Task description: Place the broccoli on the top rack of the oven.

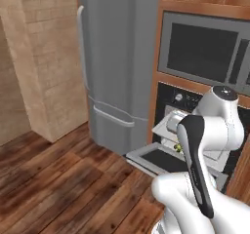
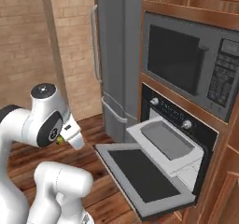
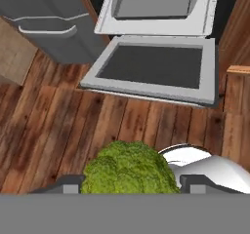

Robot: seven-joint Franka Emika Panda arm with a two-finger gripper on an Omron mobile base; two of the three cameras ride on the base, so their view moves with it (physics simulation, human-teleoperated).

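Well back from the oven (image 2: 179, 139), the broccoli (image 3: 129, 168) is clamped in the gripper (image 3: 131, 182) above wooden floor (image 3: 58, 126), with the door (image 3: 154, 68) dropped and the top rack (image 3: 156, 9) pulled out.

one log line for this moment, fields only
gripper: shut on broccoli | top rack: pulled out, bare | oven: door down | phase: carrying, short of rack

The broccoli (image 3: 129, 168) sits between the two dark fingertips (image 3: 70, 183) of the tool (image 3: 131, 184), bushy green head up. Beyond it lies the wooden floor (image 3: 58, 126). Farther off, the oven door (image 3: 151, 67) hangs open and flat, and the top rack (image 3: 155, 11) juts out above it. A grey fridge (image 3: 44, 21) stands beside.
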